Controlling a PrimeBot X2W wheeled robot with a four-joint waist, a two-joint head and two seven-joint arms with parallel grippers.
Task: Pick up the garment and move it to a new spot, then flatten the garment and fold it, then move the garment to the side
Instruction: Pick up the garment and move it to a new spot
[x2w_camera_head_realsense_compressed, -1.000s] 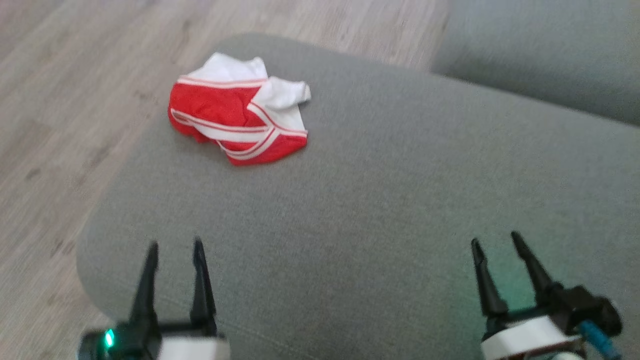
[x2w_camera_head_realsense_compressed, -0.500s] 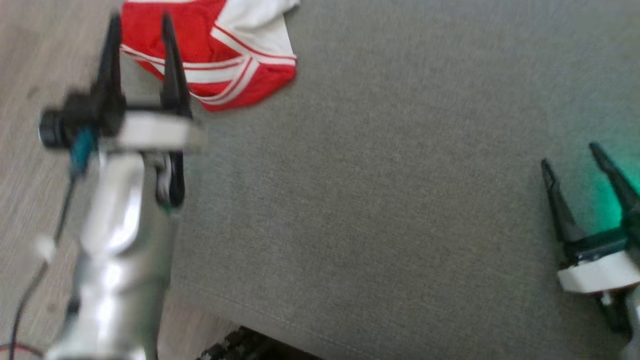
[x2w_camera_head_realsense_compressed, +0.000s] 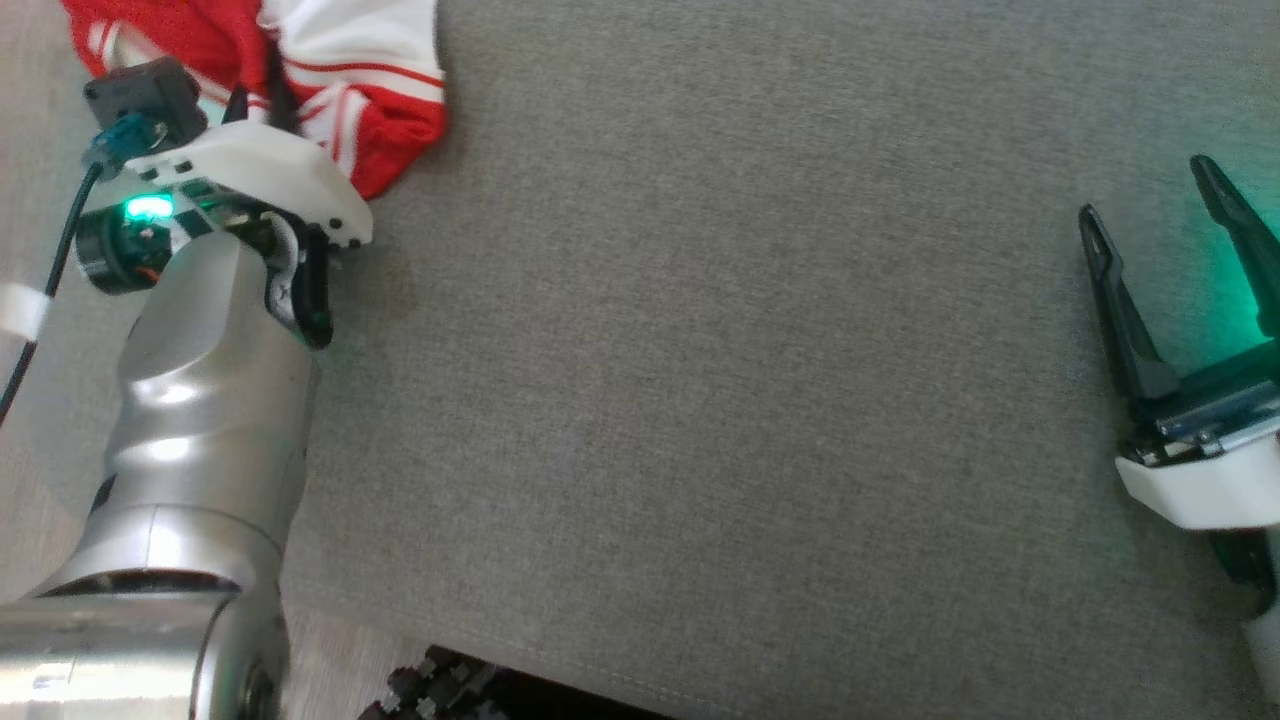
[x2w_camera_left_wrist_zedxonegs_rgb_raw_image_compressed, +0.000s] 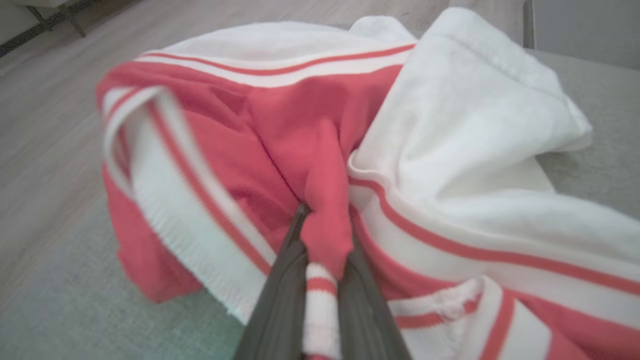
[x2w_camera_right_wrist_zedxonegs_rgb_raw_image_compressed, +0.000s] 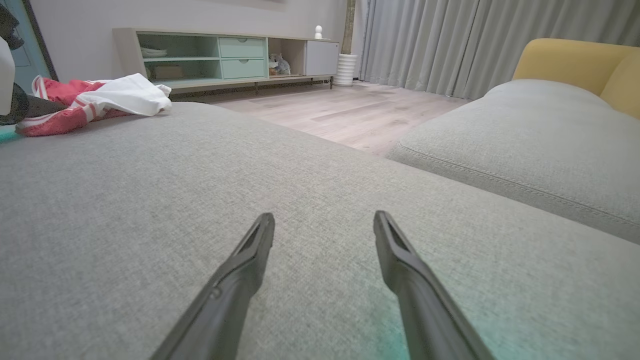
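The garment (x2w_camera_head_realsense_compressed: 350, 60), red with white panels and red-and-white striped bands, lies crumpled at the far left corner of the grey sofa cushion (x2w_camera_head_realsense_compressed: 700, 350). My left gripper (x2w_camera_head_realsense_compressed: 260, 95) reaches into its near edge. In the left wrist view, the left gripper (x2w_camera_left_wrist_zedxonegs_rgb_raw_image_compressed: 325, 225) is shut on a fold of the garment (x2w_camera_left_wrist_zedxonegs_rgb_raw_image_compressed: 450, 125), with red cloth and a striped band pinched between the two fingers. My right gripper (x2w_camera_head_realsense_compressed: 1148, 190) stands open over bare cushion at the right, far from the garment. The right wrist view shows its fingers (x2w_camera_right_wrist_zedxonegs_rgb_raw_image_compressed: 324, 216) apart and the garment (x2w_camera_right_wrist_zedxonegs_rgb_raw_image_compressed: 100, 100) at the far left.
Wooden floor (x2w_camera_head_realsense_compressed: 30, 300) runs just left of the cushion's rounded edge, close to the garment. A second grey cushion (x2w_camera_right_wrist_zedxonegs_rgb_raw_image_compressed: 525, 140) lies to the right across a gap. A low cabinet (x2w_camera_right_wrist_zedxonegs_rgb_raw_image_compressed: 225, 55), curtains and a yellow seat (x2w_camera_right_wrist_zedxonegs_rgb_raw_image_compressed: 575, 60) stand further off.
The head camera has tilted down and forward. My left arm reached out to the garment and its fingers closed on a fold of it. The right gripper stayed open.
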